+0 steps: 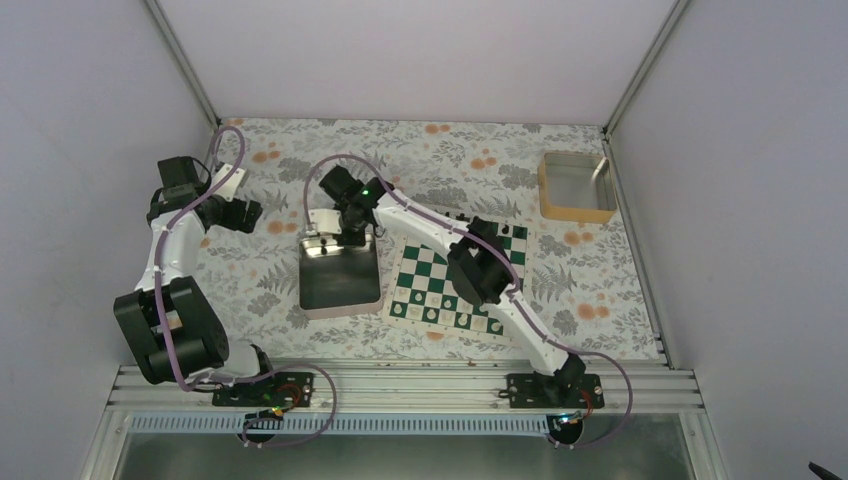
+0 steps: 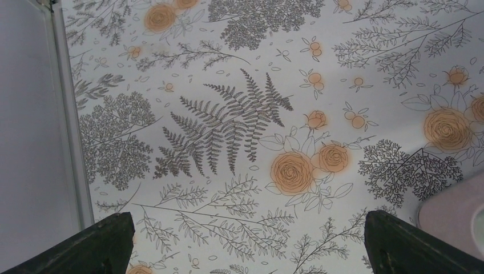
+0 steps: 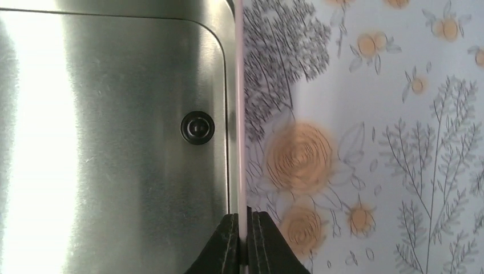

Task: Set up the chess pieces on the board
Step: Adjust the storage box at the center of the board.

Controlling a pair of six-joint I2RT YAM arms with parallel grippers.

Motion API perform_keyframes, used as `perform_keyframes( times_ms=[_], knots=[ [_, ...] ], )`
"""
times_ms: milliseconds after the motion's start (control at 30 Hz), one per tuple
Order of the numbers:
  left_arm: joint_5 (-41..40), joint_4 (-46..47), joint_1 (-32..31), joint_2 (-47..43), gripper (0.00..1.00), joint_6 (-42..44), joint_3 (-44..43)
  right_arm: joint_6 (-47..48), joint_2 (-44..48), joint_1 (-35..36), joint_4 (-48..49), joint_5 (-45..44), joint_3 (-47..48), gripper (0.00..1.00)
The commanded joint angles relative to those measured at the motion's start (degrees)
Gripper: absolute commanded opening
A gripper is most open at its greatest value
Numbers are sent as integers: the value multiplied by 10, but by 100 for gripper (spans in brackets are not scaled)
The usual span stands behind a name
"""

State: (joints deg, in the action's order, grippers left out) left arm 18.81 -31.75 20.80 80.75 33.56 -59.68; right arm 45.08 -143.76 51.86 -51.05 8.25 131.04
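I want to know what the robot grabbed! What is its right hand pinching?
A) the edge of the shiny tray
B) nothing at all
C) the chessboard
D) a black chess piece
A: in the right wrist view the right gripper is shut on the thin rim of the shiny tray, while one black chess piece sits untouched inside it.

on the table (image 1: 300, 160), tray (image 1: 340, 285) sat left of the middle, board (image 1: 427, 283) just beside it on its right. box (image 1: 577, 187) was behind the board toward the far right corner, well apart from it. one chess piece (image 3: 197, 127) lay in the tray, near its rim. right gripper (image 3: 244, 240) was at the tray's far edge, rim between its fingers. left gripper (image 1: 250, 214) hung over the table left of the tray, a bit behind it
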Motion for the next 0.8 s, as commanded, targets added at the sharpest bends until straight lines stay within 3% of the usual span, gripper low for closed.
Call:
perform_keyframes(
  times_ms=[0, 333, 500, 767],
  knots=[
    [23, 20, 3, 10, 100, 10, 6, 4, -11, 25, 18, 1, 24, 4],
    [45, 26, 3, 22, 100, 19, -3, 55, -5, 59, 108, 5, 6, 6],
    [56, 30, 3, 27, 100, 20, 0, 135, -8, 74, 172, -25, -17, 7],
    [58, 37, 5, 26, 100, 19, 6, 237, -33, 79, 178, 0, 27, 3]
  ],
)
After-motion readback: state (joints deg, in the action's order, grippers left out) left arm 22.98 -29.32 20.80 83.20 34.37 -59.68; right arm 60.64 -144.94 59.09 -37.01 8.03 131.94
